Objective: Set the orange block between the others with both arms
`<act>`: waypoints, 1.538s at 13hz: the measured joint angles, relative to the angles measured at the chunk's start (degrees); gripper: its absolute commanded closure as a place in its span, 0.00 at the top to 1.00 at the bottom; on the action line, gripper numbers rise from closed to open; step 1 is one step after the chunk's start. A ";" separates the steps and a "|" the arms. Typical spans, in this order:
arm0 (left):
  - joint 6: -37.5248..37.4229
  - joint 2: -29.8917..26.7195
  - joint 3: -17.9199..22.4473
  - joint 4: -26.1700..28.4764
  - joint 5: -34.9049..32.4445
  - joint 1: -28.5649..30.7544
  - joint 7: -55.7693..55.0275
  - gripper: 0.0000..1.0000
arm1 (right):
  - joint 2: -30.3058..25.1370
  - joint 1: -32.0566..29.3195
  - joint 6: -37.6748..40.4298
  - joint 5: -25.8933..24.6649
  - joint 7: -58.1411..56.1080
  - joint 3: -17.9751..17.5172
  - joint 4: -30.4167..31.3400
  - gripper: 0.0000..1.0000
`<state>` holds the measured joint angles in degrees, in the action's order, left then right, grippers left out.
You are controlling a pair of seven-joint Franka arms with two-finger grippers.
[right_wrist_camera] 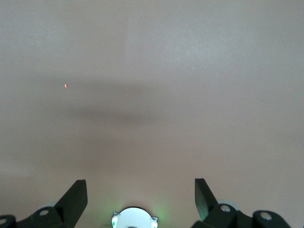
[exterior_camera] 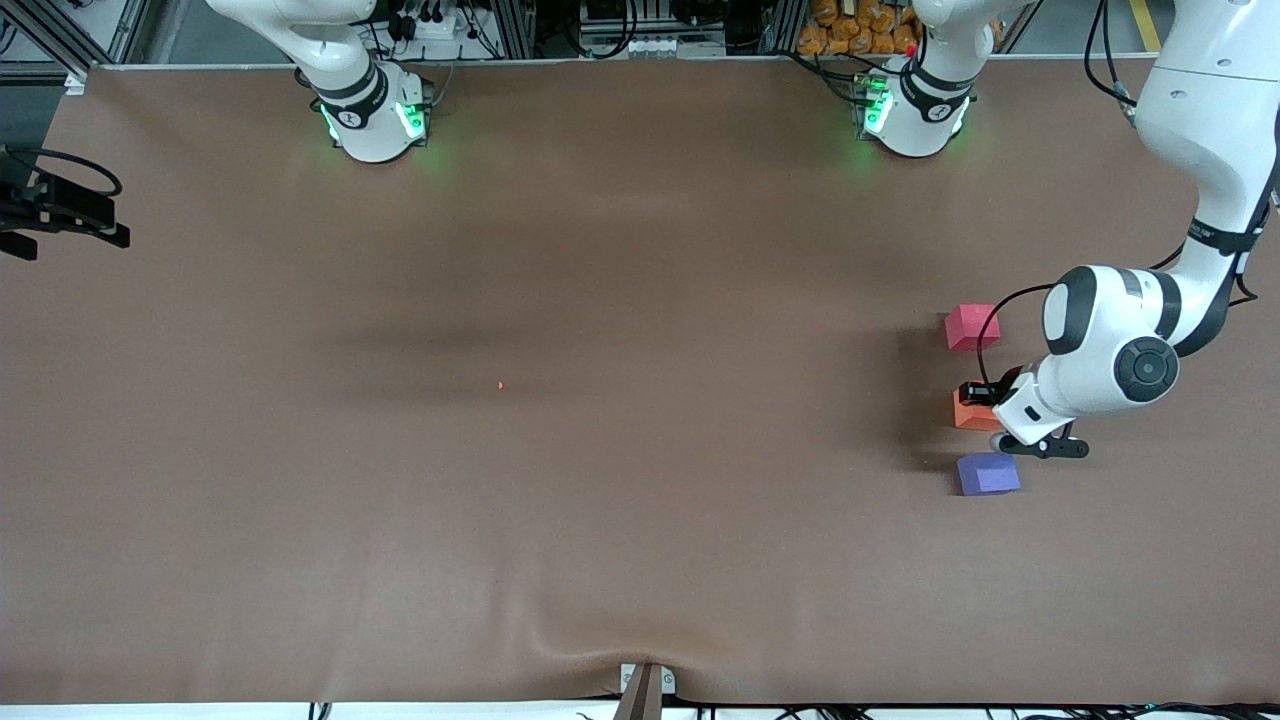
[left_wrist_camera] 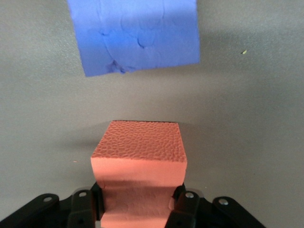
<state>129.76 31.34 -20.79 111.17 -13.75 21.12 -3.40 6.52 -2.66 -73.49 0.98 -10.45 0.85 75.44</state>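
The orange block [exterior_camera: 970,414] is pinched in my left gripper [exterior_camera: 986,394], low over the table in the gap between the red-pink cube [exterior_camera: 970,327] and the purple cube [exterior_camera: 988,473]. I cannot tell whether it touches the cloth. In the left wrist view the black fingers [left_wrist_camera: 184,205] dent the sides of the orange block [left_wrist_camera: 137,147], so the left gripper [left_wrist_camera: 138,199] is shut on it, with the purple cube [left_wrist_camera: 135,35] just ahead. The right gripper [right_wrist_camera: 140,183] waits high above bare table near its own base, open and holding nothing.
A tiny orange speck [exterior_camera: 501,385] lies mid-table. Black gear with a cable [exterior_camera: 60,212] juts in at the right arm's end of the table. The green-lit bases [exterior_camera: 375,115] [exterior_camera: 915,110] stand along the edge farthest from the front camera. A small bracket [exterior_camera: 645,685] sits at the nearest edge.
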 measured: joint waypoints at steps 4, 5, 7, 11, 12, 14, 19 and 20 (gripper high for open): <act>-0.02 -0.16 -0.01 -0.89 0.00 0.01 -0.27 1.00 | 0.00 0.00 0.00 0.00 0.00 0.00 0.00 1.00; -0.35 -0.64 -0.02 -1.93 -0.01 0.01 -0.29 1.00 | 0.00 0.00 0.00 0.00 0.00 0.00 0.00 1.00; -4.34 -2.65 -0.19 -5.28 -0.02 0.03 -0.29 1.00 | 0.00 0.00 0.00 0.00 0.00 0.00 0.00 1.00; -22.65 -7.23 -2.03 -20.70 -0.03 -0.02 -0.24 1.00 | 0.00 0.00 -0.01 0.00 0.00 0.00 0.00 1.00; -25.69 -7.75 -2.05 -24.42 -0.03 0.04 -0.16 1.00 | 0.00 0.00 -0.01 0.00 0.00 0.00 0.00 1.00; -29.69 -8.72 -2.06 -30.09 0.14 0.28 -0.11 1.00 | 0.01 0.00 -0.01 0.00 0.00 0.00 0.01 1.00; -35.11 -16.91 -2.28 -33.86 5.13 0.22 -0.12 1.00 | 0.01 0.00 -0.02 0.00 0.00 0.00 0.00 1.00; -36.94 -18.77 -2.36 -33.86 6.12 0.16 -0.12 1.00 | 0.01 0.00 -0.02 0.00 0.00 0.00 0.00 1.00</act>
<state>92.82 12.56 -23.15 77.31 -7.63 21.28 -3.52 6.53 -2.65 -73.50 0.98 -10.45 0.85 75.44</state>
